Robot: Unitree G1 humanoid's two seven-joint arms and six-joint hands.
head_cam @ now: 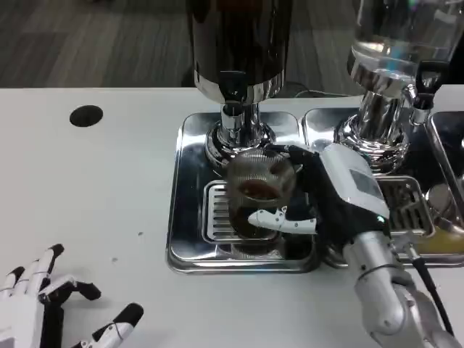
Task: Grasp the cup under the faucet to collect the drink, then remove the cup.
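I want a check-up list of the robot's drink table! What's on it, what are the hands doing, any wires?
Surface: white table with a dark round hole.
Job's things: ribbed clear cup holding dark drink, just above the drip tray below the dark dispenser.
Clutter: second, clear dispenser with its own tray.
Hands: right hand grips the cup; left hand hovers open over the table.
Cables: black cable along the right forearm.
Surroundings: dark floor behind.
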